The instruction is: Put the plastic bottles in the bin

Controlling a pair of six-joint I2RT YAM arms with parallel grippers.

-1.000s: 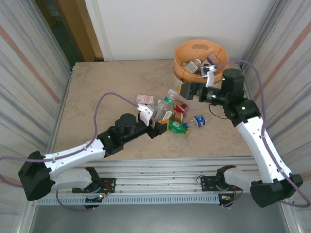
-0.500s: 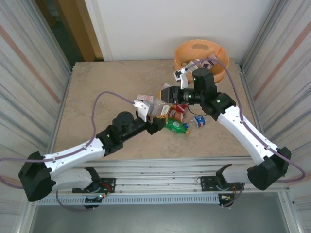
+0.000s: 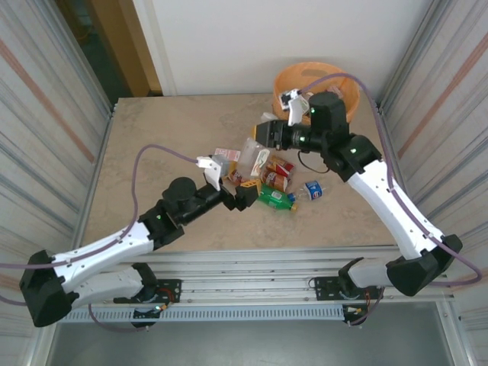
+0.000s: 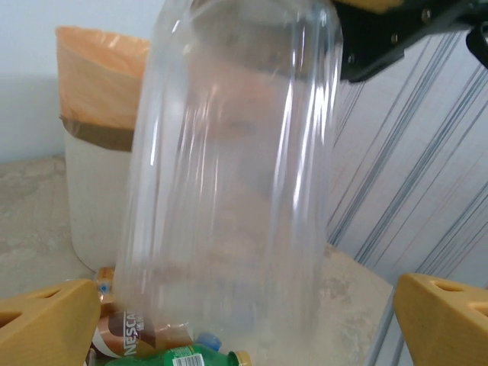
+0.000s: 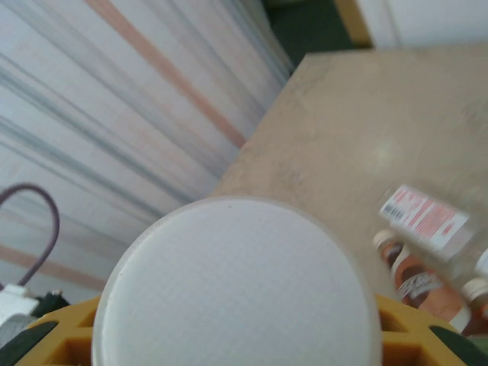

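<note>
You are working in a robot test cell rather than a home or a shop. Ribbed panel walls [image 3: 46,114] are closing in a beige stone-look table [image 3: 168,130] on both sides, and a plain white wall [image 3: 229,38] is standing behind it. An aluminium rail [image 3: 252,267] is running along the near edge, carrying the bolted bases of the left arm [image 3: 107,245] and right arm [image 3: 389,198], with purple cables [image 3: 164,150] trailing over them.

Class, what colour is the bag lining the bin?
Orange bag; clearest in the left wrist view.
</note>
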